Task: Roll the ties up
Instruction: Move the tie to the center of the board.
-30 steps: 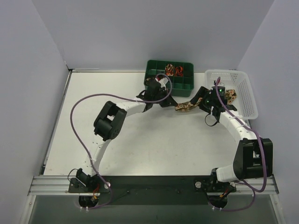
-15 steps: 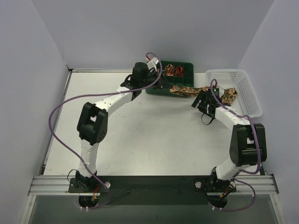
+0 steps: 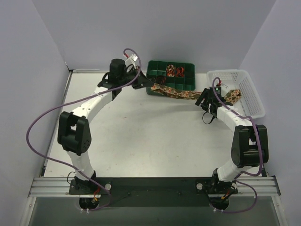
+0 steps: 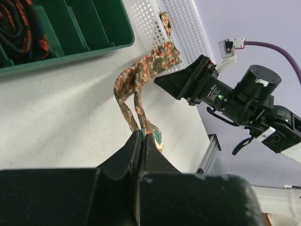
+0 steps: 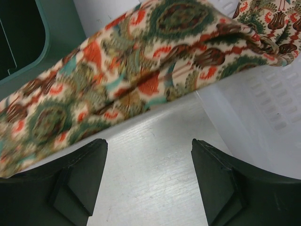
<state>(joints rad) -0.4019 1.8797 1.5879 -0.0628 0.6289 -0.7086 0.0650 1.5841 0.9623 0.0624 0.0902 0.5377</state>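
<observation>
While the left gripper [image 4: 141, 137] clamps its jaws on the tie [image 4: 151, 66], fabric spans to the basket [image 4: 188, 28].
Right gripper [image 5: 148, 147]: jaws wide, nearby.

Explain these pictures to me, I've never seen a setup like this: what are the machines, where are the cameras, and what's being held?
These are two robot arms bolted at the near edge of a white table. One picture looks down from above and behind them. The other two come from small cameras on the wrists, so each shows its own hand up close.

On the table sit a green tray with compartments, which has rolled ties in it, and a white basket. One long patterned tie stretches from the basket toward the tray.

The left hand is shut, pinching one end of that tie. The right hand is open. The tie runs past its fingers, and they are not gripping it.
</observation>
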